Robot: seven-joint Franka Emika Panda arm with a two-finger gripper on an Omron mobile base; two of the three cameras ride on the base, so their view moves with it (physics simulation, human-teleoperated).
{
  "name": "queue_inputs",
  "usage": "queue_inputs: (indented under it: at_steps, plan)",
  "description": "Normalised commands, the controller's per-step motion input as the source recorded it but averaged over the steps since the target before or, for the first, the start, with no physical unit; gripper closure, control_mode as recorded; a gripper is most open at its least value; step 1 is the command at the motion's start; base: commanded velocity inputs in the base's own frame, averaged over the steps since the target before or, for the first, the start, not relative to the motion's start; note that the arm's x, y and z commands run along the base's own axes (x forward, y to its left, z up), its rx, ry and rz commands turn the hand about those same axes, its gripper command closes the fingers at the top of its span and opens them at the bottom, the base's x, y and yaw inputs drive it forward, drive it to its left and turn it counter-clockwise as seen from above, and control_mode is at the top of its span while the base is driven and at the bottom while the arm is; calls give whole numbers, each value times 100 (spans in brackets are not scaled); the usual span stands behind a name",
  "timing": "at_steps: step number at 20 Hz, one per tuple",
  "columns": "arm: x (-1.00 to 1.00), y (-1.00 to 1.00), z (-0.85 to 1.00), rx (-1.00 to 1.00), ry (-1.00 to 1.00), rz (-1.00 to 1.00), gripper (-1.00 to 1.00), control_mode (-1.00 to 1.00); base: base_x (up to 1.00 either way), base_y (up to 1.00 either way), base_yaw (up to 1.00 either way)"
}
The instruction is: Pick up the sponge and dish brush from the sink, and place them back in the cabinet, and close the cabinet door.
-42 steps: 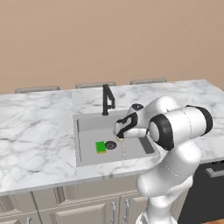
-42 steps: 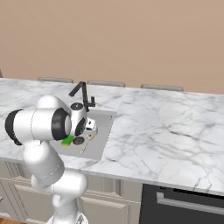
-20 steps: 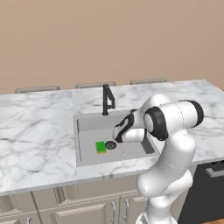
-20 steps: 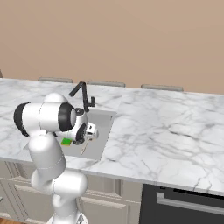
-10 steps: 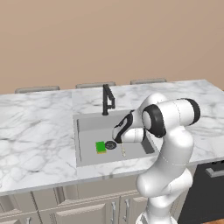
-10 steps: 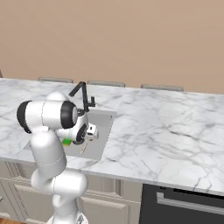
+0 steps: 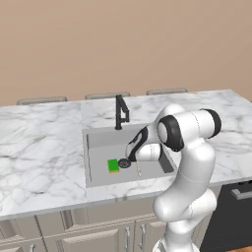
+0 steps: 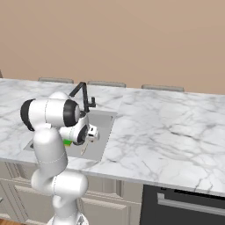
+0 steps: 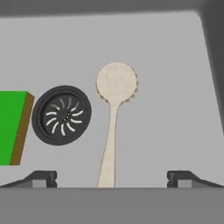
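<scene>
On the grey floor of the sink point(image 9: 166, 57) lies one dish brush point(image 9: 113, 113), flat, just beside the round dark drain point(image 9: 61, 115) without touching it. In the hand view its long axis runs from the bottom edge up the picture: the cream-tan round head sits at the far end, level with the drain's upper rim, and the thin pale handle widens back toward the gripper point(image 9: 112, 177). The handle's near end lies between the two dark fingertips point(image 9: 40, 176), which stand spread wide with bare basin on either side of the handle; nothing is pinched.

On the other side of the drain from the brush lies one sponge point(image 9: 13, 127), bright green with a yellow-brown side layer facing the drain, close to it but apart. In the left base view the sponge point(image 7: 113, 165) rests on the basin floor to the left of the drain point(image 7: 124, 163), with the brush point(image 7: 139, 170) to the drain's right, its handle toward the sink's front edge.

One black angular faucet point(image 7: 120, 111) stands at the back rim of the sink. The white arm bends down over the sink's right part, hiding some of the basin. White marble counter point(image 7: 44, 147) surrounds the sink. In the right base view the arm covers most of the basin, with a sliver of green sponge point(image 8: 67, 142) showing beside it.
</scene>
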Motion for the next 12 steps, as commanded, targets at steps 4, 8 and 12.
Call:
queue_inputs:
  at_steps: [4, 8, 12]
  plan:
    - [7, 0, -9, 0, 0, 0, -100, -100, 0, 0, 0]
    - [5, 0, -12, 0, 0, 0, -100, -100, 0, 0, 0]
    - [5, 0, -16, 0, 1, 0, -100, -100, 0, 0, 0]
